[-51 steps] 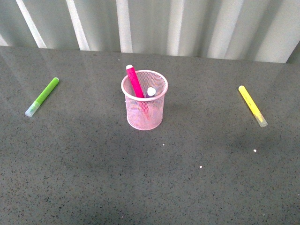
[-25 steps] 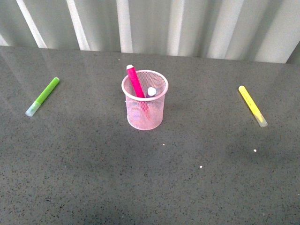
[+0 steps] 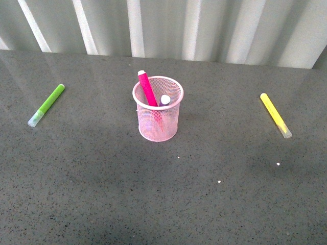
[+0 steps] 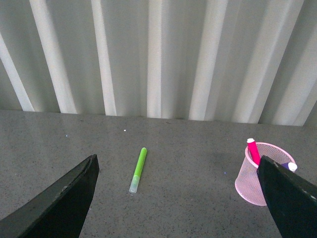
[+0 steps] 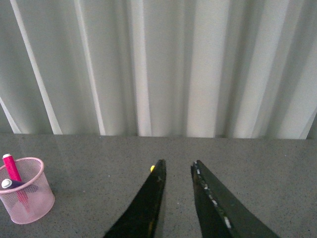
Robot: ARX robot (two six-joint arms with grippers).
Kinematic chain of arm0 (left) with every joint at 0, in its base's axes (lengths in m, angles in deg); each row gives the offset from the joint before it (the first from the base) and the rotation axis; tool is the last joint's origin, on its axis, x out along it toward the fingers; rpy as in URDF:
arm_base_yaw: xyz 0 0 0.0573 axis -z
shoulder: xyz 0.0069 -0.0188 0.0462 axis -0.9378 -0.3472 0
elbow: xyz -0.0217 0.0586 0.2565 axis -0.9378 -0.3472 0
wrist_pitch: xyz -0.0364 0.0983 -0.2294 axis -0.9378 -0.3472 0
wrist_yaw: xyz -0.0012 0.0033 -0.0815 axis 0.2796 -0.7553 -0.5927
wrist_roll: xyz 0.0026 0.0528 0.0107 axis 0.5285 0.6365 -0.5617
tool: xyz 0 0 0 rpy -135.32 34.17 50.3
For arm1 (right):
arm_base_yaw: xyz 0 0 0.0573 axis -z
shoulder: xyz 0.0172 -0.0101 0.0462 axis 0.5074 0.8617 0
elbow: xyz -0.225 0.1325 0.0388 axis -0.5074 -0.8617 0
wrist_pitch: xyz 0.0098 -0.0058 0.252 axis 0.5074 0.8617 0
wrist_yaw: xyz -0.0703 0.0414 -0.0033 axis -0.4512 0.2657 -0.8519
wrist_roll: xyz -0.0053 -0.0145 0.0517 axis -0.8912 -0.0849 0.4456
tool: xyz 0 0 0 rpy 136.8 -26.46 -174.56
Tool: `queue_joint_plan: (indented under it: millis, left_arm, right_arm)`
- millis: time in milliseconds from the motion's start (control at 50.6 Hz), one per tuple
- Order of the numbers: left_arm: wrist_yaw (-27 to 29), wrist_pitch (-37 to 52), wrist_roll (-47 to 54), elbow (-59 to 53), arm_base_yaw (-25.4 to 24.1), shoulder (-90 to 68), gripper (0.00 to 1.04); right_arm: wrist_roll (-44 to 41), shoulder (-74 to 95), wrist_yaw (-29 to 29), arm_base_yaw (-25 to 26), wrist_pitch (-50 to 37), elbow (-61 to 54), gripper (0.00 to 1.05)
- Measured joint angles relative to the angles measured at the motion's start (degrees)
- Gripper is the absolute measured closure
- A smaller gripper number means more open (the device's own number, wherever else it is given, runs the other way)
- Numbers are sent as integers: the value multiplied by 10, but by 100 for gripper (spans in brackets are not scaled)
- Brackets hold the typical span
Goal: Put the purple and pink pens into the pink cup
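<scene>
The pink cup (image 3: 158,109) holds the pink pen (image 3: 147,88) and purple pen (image 3: 164,100); left hand (image 4: 178,198) released, right hand (image 5: 177,171) nearly clenched, empty

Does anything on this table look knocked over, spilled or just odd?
Nothing stands out. The pink cup stands upright with the pink pen leaning inside it and the purple pen beside that. A green marker and a yellow marker lie flat on the grey table, apart from the cup.
</scene>
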Motion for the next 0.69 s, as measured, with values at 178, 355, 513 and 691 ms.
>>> queue_joint_plan:
  millis: [178, 355, 513, 691]
  left_arm:
    - [0, 0, 0, 0, 0, 0, 7]
    - [0, 0, 0, 0, 0, 0, 7]
    - [0, 0, 0, 0, 0, 0, 7]
    - [0, 0, 0, 0, 0, 0, 7]
  right_arm:
    - [0, 0, 0, 0, 0, 0, 45]
    - [0, 0, 0, 0, 0, 0, 7]
    - [0, 0, 0, 0, 0, 0, 7]
    - [0, 0, 0, 0, 0, 0, 7]
